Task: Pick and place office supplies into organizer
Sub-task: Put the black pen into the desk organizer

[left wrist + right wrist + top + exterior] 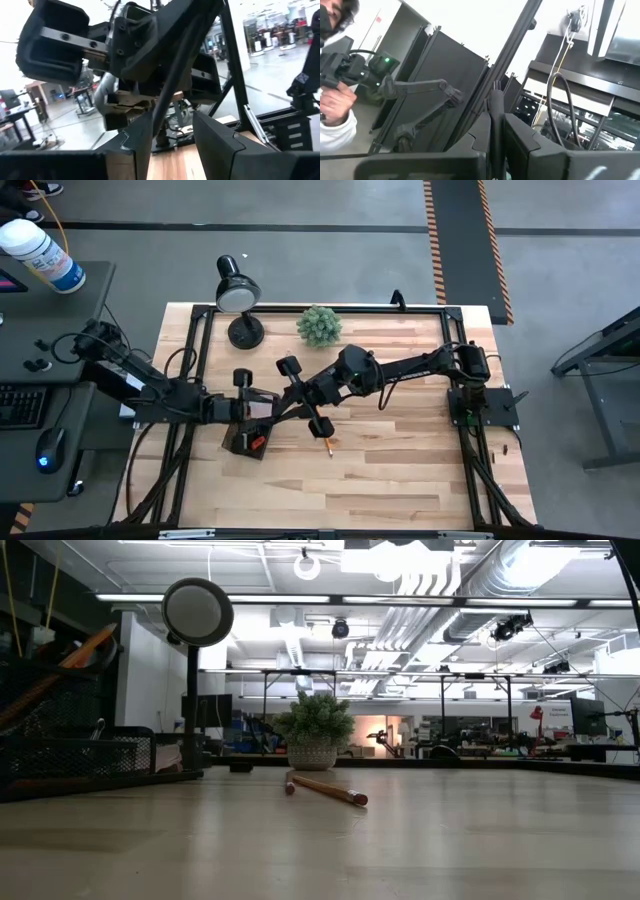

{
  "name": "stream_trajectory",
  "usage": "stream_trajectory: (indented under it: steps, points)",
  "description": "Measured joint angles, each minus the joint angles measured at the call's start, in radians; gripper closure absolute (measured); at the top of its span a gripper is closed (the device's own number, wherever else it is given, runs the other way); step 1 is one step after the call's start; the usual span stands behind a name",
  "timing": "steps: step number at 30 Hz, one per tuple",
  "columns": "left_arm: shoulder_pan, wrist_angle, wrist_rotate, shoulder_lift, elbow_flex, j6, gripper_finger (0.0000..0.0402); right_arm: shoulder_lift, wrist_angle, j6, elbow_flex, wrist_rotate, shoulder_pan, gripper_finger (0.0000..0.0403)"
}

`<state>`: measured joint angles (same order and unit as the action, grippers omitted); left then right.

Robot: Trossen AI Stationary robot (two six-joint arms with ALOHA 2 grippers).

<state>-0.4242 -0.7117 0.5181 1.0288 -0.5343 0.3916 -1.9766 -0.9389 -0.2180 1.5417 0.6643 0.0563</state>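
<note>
The black organizer [240,442] stands left of the table's middle; in the low view [70,755] an orange pencil [90,648] leans in it. My right gripper [300,395] reaches in from the right, raised above the table, shut on a thin dark pen [495,107] that slants toward the organizer. My left gripper [243,408] hovers over the organizer, open; the pen [172,80] passes between its fingers, and I cannot tell whether it touches them. A loose pencil [328,446] lies flat on the table, also in the low view [325,787]. My right gripper pinches the dark pen's shaft [495,132] between its two fingers. The fingers lie roughly along the pen. The pen is lifted clear of the table and slants from the gripper toward the organizer and my left gripper.
A black desk lamp [238,292] and a green spiky plant [319,326] stand at the table's far side. A black frame [195,340] runs round the tabletop. A person's hand [335,107] with a controller shows beyond the table. Bare wood lies along the near edge.
</note>
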Motion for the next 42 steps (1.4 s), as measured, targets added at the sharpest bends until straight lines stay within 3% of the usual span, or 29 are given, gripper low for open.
stream_trajectory:
  steps: [6,28,42]
  points:
    - [0.018,-0.056,-0.084,0.035,0.000,0.019,0.0273,0.000,0.013,0.000,0.000,-0.015,-0.002,0.0378]
    - [0.019,-0.168,-0.030,0.048,0.000,0.085,0.0273,0.000,0.015,-0.004,0.000,-0.019,-0.003,0.0378]
    - [0.112,-0.226,-0.135,0.112,0.001,0.017,0.0273,-0.004,0.006,-0.007,0.000,-0.022,-0.004,0.0378]
